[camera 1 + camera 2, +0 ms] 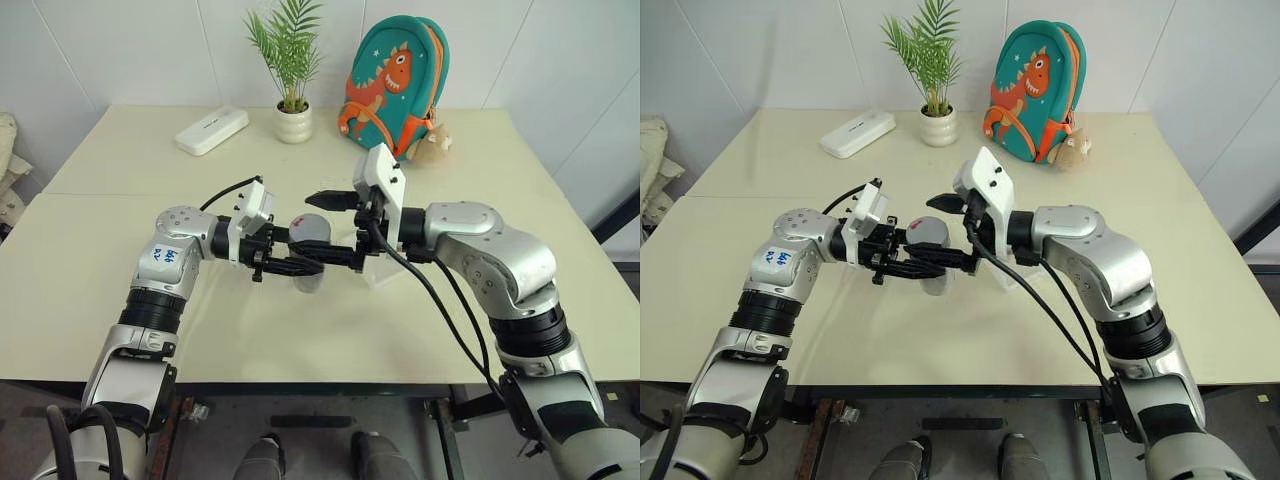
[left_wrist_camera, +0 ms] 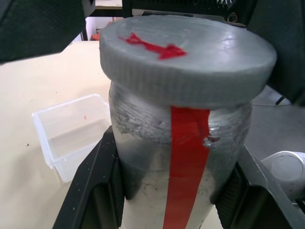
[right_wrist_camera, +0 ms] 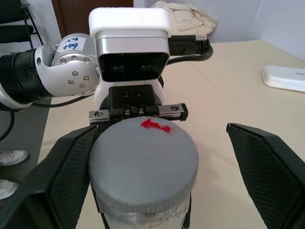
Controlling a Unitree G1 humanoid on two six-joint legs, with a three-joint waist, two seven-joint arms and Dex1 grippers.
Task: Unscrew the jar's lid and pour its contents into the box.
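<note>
Grey ribbed lid (image 3: 143, 155) between spread right gripper (image 3: 152, 181) fingers; left gripper (image 2: 176, 191) clamps the clear jar (image 2: 181, 162), both arms level.

Items counted relative to the table (image 1: 120, 300): above it, 1 jar (image 2: 181, 157) bearing 1 lid (image 3: 143, 155); on it, 1 box (image 2: 71, 133), 1 potted plant (image 1: 292, 70), 1 backpack (image 1: 395, 85), 1 white case (image 1: 212, 130), 1 small plush toy (image 1: 435, 148).

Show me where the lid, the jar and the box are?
lid (image 3: 143, 157), right wrist view, on its flat grey top.
jar (image 2: 143, 157), left wrist view, on its clear side wall.
box (image 2: 71, 138), left wrist view, on its near wall.
</note>
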